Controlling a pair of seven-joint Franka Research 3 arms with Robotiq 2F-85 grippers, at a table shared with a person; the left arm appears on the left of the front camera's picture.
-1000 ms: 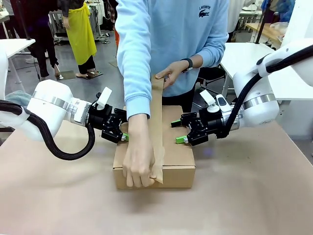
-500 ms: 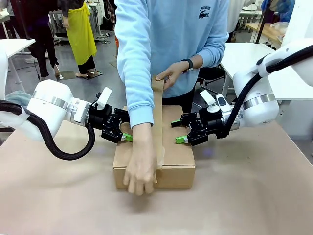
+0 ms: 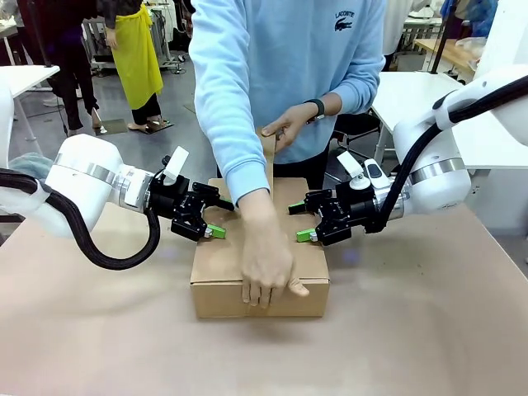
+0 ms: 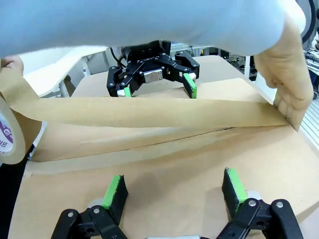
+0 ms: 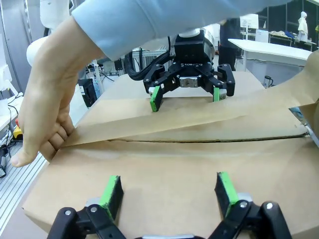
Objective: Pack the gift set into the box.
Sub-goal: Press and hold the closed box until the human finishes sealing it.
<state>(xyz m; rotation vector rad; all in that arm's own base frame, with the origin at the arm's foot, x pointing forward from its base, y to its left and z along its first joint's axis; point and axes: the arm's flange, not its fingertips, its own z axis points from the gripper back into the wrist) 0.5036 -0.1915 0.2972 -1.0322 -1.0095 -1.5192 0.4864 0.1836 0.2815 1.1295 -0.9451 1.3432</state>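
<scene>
The box lies closed at the table's middle, and the gift set is hidden. A person stretches a strip of brown paper tape over its top seam. One hand presses the tape onto the front edge. The other hand holds the strip up behind the box, and the tape roll shows at the left. My left gripper stands open with its pads on the box's left top. My right gripper stands open too, pads on the right top, facing the left gripper.
The table is covered in brown paper, with free room in front of and beside the box. The person's body and arms fill the far side over the box. White tables stand farther back.
The person's lower hand has slid right along the box's front edge, pressing the tape down. Both grippers have stayed in place and open.
</scene>
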